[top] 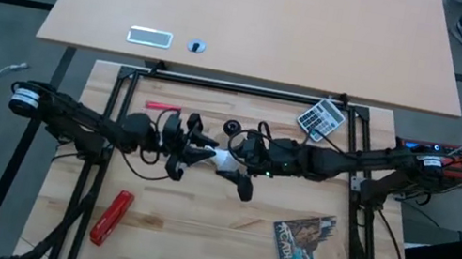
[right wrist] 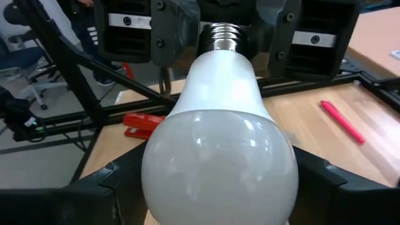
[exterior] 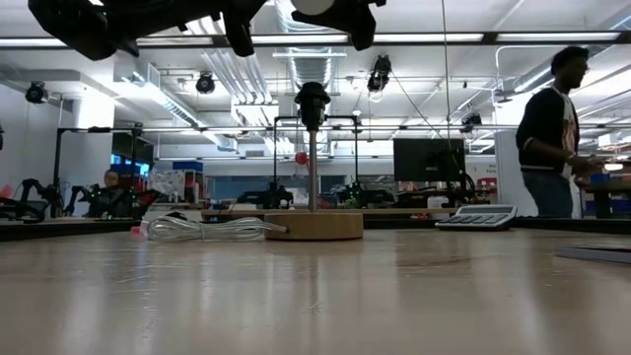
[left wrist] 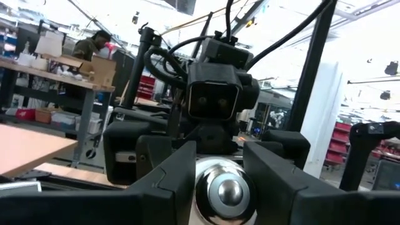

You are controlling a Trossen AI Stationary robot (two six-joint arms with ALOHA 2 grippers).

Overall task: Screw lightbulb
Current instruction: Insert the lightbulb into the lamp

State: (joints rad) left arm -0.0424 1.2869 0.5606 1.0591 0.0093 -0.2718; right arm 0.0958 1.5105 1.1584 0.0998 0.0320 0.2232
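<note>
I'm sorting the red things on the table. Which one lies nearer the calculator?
The slim red pen, lying at the far side of the table. The chunkier red stapler sits at the near left edge, farther from the calculator.

Middle of the desk (top: 193,237) is pretty crowded: both arms meet there, left hand (top: 192,149) and right hand (top: 233,170) nose to nose with the lightbulb (top: 224,159) bridging the gap, so nothing passes between them up high. Just behind sits the wooden disc with the black socket (top: 232,129), and the clear cord (exterior: 202,229) lies right beside it. Underneath the hands the desk surface looks open in the low view. Edges have clutter: red stapler (top: 112,216) front left, booklet (top: 305,240) front right, calculator (top: 321,118) back right, red pen (top: 162,107) back left.
</note>
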